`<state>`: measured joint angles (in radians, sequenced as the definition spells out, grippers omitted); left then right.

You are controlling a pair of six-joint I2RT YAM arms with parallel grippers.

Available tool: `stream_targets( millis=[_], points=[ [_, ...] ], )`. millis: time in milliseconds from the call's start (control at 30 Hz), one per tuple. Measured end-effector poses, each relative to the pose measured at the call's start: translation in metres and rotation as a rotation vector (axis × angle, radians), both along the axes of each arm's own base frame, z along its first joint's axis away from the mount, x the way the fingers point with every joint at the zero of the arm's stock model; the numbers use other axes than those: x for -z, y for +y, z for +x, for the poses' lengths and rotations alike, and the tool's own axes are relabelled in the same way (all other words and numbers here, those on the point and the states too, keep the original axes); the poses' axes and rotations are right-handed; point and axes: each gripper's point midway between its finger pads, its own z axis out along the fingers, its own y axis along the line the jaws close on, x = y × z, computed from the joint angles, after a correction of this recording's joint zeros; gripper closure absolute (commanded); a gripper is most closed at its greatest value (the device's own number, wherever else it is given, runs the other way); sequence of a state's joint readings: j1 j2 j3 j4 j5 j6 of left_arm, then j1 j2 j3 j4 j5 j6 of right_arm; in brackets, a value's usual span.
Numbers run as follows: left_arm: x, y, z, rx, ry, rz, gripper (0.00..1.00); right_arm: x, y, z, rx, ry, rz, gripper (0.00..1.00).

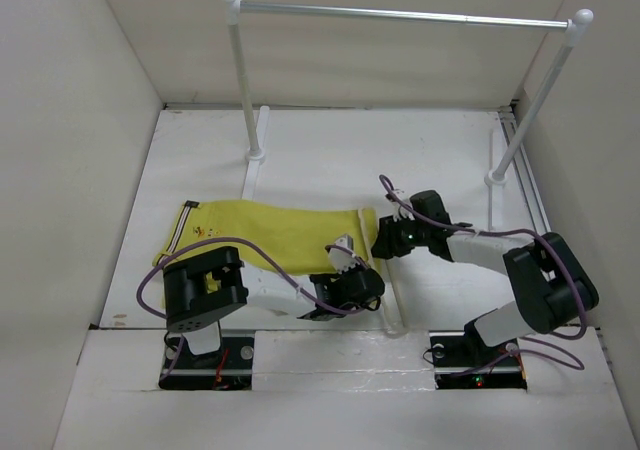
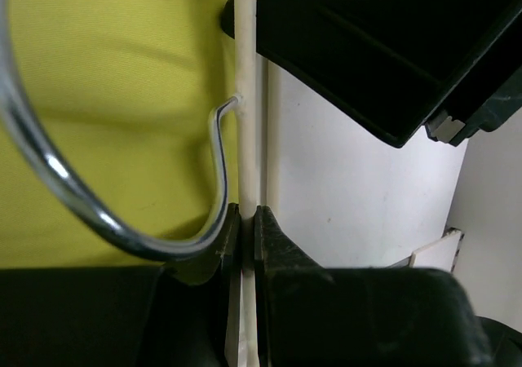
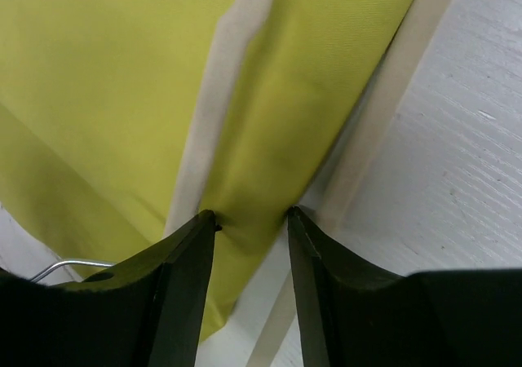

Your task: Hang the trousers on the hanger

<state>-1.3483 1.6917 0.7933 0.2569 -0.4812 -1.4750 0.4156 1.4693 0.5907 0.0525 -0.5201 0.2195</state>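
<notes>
Trousers: mustard-yellow cloth trousers [image 1: 270, 232] lie flat left of centre in the top view, on the white table [image 1: 330, 160].
Hanger: thin cream-white clothes hanger [image 2: 247, 98] sits at the trousers' right end; its silver wire hook [image 2: 49, 167] curves over the yellow cloth.
Left gripper [image 2: 247, 220]: black fingers clamped on the hanger's thin bar, at the bottom centre of the left wrist view.
Right gripper [image 3: 250, 220]: part open around a fold of the trousers, with a cream bar on either side.
Rail: metal rail on white posts [image 1: 400, 15] runs across the top of the top view, well apart.
</notes>
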Motion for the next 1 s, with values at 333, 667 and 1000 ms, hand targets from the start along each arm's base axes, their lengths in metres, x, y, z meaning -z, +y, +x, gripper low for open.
stream_targets(
  millis=[333, 667, 1000],
  points=[
    [0.008, 0.010, 0.002, 0.008, -0.012, 0.024, 1.00, 0.005, 0.012, -0.001, 0.036, -0.002, 0.009, 1.00],
    [-0.002, 0.028, 0.009, 0.037, -0.058, 0.073, 1.00, -0.035, -0.036, 0.028, 0.101, -0.038, 0.002, 1.00],
    [-0.002, 0.077, 0.028, 0.035, -0.091, 0.180, 1.00, -0.061, -0.105, 0.036, 0.188, -0.064, -0.015, 1.00]
  ],
)
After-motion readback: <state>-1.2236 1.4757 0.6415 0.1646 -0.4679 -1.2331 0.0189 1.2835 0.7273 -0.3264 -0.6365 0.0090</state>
